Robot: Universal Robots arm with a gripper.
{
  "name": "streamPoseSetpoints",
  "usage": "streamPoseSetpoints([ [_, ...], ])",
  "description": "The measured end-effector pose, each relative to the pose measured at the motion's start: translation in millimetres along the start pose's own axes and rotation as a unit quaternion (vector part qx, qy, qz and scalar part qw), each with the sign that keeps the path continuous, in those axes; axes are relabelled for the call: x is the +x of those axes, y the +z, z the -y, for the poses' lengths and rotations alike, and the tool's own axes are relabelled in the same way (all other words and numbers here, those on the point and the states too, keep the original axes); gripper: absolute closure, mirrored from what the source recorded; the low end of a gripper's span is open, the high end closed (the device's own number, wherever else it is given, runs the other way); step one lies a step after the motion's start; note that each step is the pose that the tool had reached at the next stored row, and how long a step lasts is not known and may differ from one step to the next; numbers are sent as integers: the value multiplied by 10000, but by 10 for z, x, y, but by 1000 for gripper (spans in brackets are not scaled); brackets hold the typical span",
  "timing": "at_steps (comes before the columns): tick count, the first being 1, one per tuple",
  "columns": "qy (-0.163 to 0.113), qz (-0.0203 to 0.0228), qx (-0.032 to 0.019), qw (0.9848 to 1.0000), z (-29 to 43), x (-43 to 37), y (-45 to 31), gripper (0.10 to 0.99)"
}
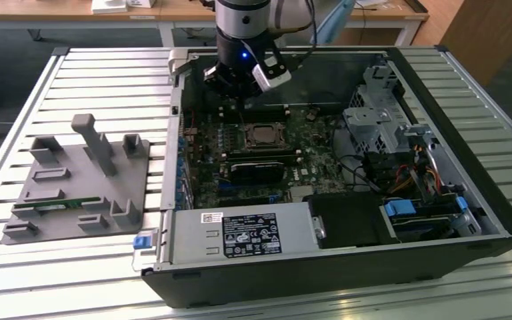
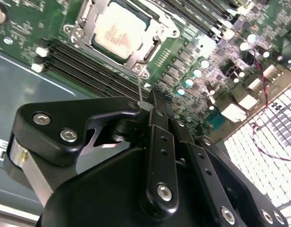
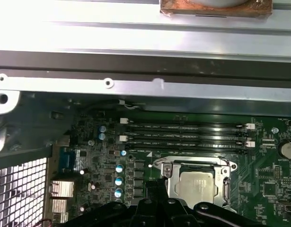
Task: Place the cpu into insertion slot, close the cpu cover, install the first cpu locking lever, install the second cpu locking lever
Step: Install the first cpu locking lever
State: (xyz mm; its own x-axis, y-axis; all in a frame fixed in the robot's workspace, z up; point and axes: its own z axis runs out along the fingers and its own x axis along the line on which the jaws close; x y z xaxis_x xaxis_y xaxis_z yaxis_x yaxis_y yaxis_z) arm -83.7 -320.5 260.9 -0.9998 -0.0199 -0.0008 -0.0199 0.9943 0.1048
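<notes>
The cpu [image 3: 198, 185] lies flat in the insertion slot [image 3: 197, 168], its pale metal face up. The cpu cover [image 3: 170, 184] is down over it, framing the chip through its window. In the exterior view the cpu [image 1: 261, 136] sits on the motherboard [image 1: 314, 170], in the part of the board nearer the far wall of the computer case [image 1: 469, 167] than the power supply [image 1: 238, 233] at the case's near edge.

From a corner of the cover a thin wire cpu locking lever [image 2: 139, 87] stands up nearly straight and runs into the tips of the pincer [image 2: 157, 97]. The pincer's fingers [image 2: 160, 142] are drawn together at the tips, and it looks clamped on the lever's upper end. The exterior view shows the same thin line [image 1: 240, 112] rising from beside the socket to the pincer [image 1: 237, 93]. The pincer hangs above the board, off the cpu toward the far wall and apart from the chip itself. Between the socket and that wall lie long black memory slots [image 3: 183, 135].

The case lies open on its side on the slatted table [image 1: 78, 80], toward the exterior view's right. A grey fixture block [image 1: 61, 193] sits beside it, near the table's edge at the exterior view's left.
</notes>
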Motion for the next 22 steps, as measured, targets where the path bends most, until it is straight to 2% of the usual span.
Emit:
streamPoseSetpoints([
  [12,0,0,0,10000,-51,123,16,980],
  [22,0,0,0,10000,-161,131,50,980],
])
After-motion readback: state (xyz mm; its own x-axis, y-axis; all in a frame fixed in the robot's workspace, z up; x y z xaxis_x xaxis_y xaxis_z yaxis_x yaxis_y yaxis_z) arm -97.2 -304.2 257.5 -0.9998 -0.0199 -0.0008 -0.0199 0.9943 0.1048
